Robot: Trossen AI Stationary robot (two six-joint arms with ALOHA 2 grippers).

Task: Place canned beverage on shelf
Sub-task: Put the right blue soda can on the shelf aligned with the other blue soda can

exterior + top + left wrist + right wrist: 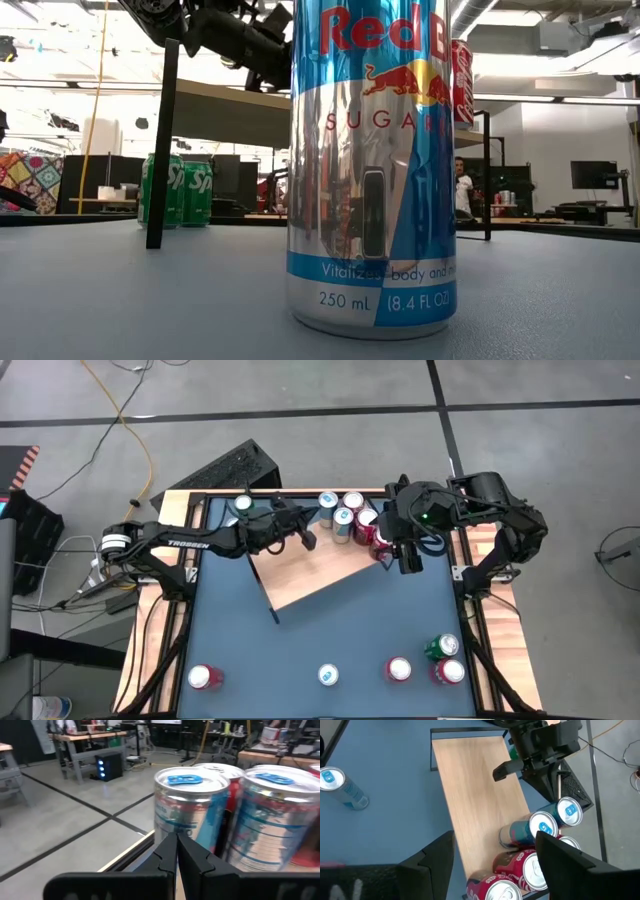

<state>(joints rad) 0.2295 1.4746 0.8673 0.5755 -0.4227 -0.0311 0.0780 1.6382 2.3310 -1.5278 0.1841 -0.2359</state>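
The shelf point(320, 572) is a light wood board on thin black legs, standing askew in the middle of the table. Several cans, silver-blue point(343, 520) and red point(366, 522), stand on its far right end. My left gripper point(308, 540) is shut above the shelf's far edge, just left of the cans; a silver-blue can point(190, 805) fills its wrist view, and its fingertips are right up against that can in the right wrist view point(502, 771). My right gripper point(406, 558) is open and empty at the shelf's right end, next to the red cans point(517, 870).
A green can point(243, 505) stands at the table's far left. Near the front edge stand a red can point(204, 677), a silver-blue can point(328, 675), a red can point(398, 669), a green can point(440, 647) and another red can point(449, 672). The silver-blue one fills the low view point(370, 170).
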